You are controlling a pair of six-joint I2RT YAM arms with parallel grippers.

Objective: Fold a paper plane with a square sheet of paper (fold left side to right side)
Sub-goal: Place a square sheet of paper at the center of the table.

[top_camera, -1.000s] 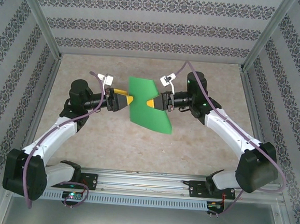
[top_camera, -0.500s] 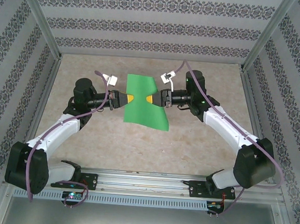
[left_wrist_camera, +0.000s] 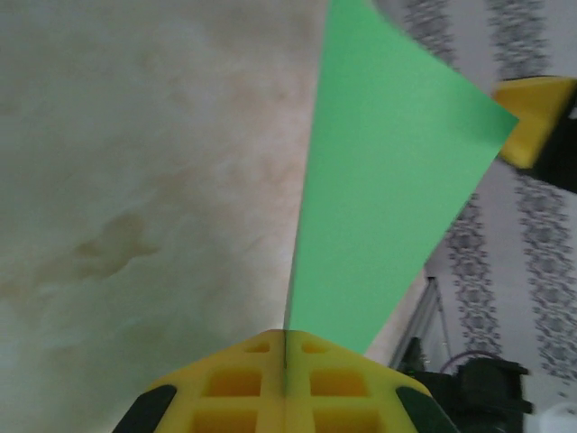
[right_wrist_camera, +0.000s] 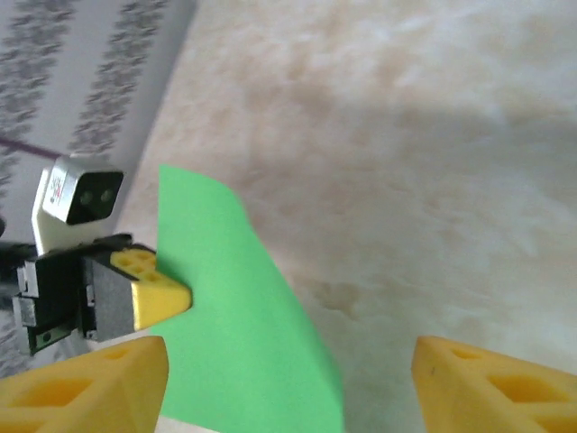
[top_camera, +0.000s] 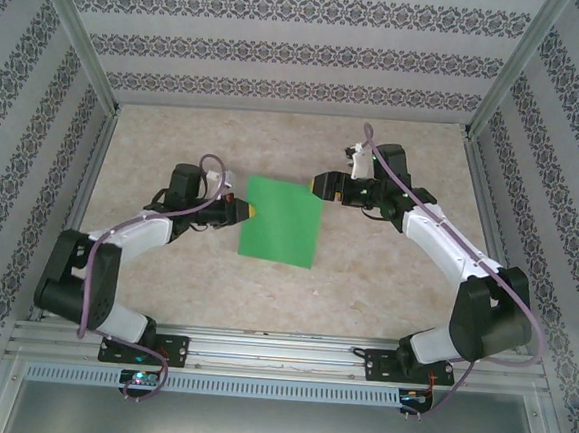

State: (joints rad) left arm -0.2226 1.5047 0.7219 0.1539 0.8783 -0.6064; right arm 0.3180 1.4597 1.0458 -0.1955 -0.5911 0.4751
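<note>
We see the left gripper (left_wrist_camera: 284, 365) clenched on the left edge of the square sheet of paper (top_camera: 281, 221), yellow fingertips (left_wrist_camera: 230, 388) pinched together with no gap. Right gripper (top_camera: 317, 184) is spread wide, holding nothing, just beside the sheet's far right corner, apart from it. Sheet is unfolded, over mid tabletop (top_camera: 384, 284) between the arms. We can't tell if its free side rests down.

I see the square sheet of paper (top_camera: 282, 221) as thin, smooth, matt green paper. The left gripper (left_wrist_camera: 285, 341) has yellow fingers (left_wrist_camera: 236, 390) of matt moulded plastic. The table (top_camera: 385, 274) looks smooth, marbled beige, low sheen; the near rail (top_camera: 279, 351) is brushed metal.
</note>
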